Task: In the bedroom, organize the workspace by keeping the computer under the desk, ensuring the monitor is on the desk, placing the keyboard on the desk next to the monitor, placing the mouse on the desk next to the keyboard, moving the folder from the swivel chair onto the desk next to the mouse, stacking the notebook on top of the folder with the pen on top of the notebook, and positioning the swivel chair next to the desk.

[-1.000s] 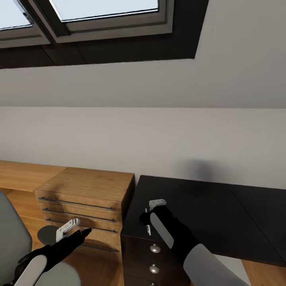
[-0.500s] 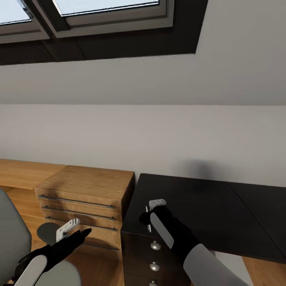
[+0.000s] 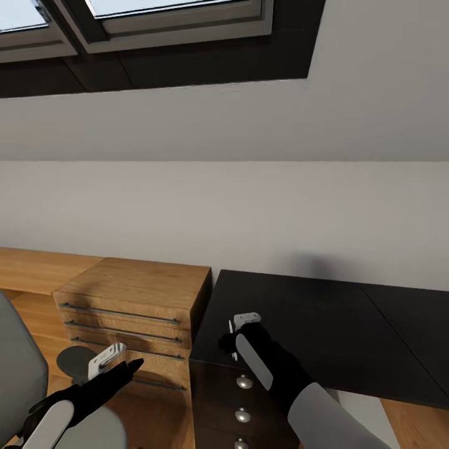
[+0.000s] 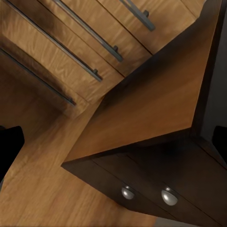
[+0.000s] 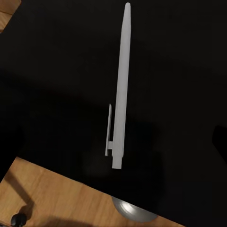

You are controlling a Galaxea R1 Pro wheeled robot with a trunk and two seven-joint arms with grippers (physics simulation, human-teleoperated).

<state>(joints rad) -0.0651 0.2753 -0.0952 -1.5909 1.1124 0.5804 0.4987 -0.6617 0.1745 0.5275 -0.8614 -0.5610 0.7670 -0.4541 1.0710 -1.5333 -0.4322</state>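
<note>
Black glossy table (image 3: 349,337) sits beside a light-wood drawer unit (image 3: 134,312). Right claw (image 3: 240,330) hovers over the table's near corner, and a grey pen (image 5: 120,90) lies flat on the top beneath it; whether it grips, I cannot tell. Left claw (image 3: 109,358) hangs low by the swivel chair (image 3: 19,374), its spread unclear.

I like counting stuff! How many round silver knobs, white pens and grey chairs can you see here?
round silver knobs: 3
white pen: 1
grey chair: 1
Total: 5
</note>
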